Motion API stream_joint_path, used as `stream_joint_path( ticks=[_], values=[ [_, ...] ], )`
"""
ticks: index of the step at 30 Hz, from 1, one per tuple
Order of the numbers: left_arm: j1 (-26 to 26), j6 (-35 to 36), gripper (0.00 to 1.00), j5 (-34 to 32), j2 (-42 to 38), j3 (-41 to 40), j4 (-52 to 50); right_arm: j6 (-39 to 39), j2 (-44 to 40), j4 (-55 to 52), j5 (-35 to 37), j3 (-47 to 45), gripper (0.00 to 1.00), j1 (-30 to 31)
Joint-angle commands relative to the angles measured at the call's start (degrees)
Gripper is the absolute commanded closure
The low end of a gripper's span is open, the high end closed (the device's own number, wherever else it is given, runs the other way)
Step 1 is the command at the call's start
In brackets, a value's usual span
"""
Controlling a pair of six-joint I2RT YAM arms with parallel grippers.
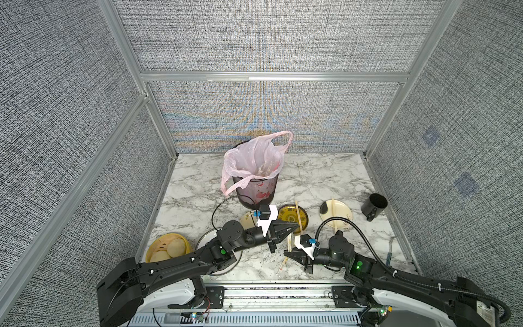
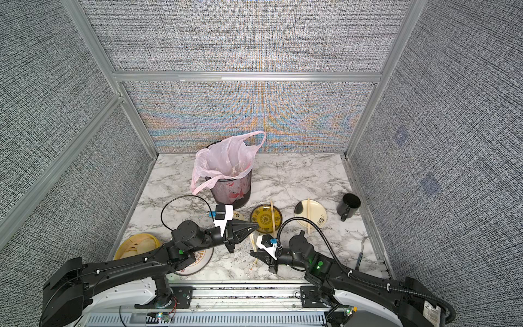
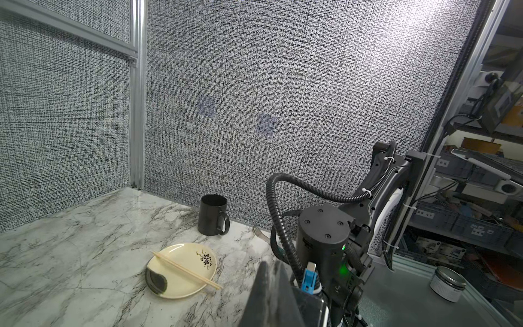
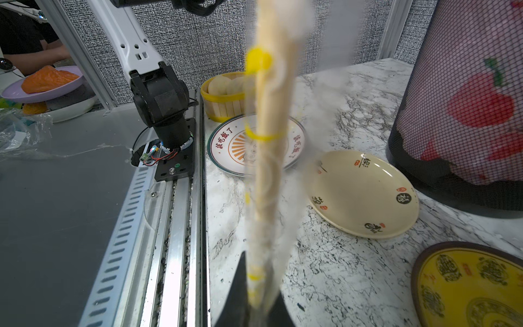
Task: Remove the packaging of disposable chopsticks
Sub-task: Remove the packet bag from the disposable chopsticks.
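Right gripper [image 1: 287, 252] clenches 1 pale tan pair of disposable chopsticks [image 4: 271, 170] inside clear, yellow-printed packaging [image 4: 263, 136]. Marble table [image 1: 311, 175] lies bare far left and right of the mesh bin [image 1: 256, 195]; a yellow plate [image 1: 287, 216] sits just beyond the pair. Left gripper [image 1: 296, 227] is closed, tip just beside the pair's far end; any hold is unclear.

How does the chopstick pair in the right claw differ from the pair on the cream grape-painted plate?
The held pair sits inside a clear sleeve; the plate pair is bare. The held pair is pinched at one end by the right gripper; the plate pair lies loose across the cream plate. Both are thin pale sticks.
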Motion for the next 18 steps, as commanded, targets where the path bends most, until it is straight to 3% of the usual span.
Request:
stream_joint_path(
  ticks=[1,18],
  values=[
    [0.0,0.4,0.93,2.0,0.4,-0.2,-1.6,0.1,0.0,7.2,0.0,0.1,1.00,0.1],
    [0.0,0.8,0.94,4.4,0.3,0.9,-2.2,-0.8,-1.5,8.8,0.7,0.0,1.00,0.1]
  ],
)
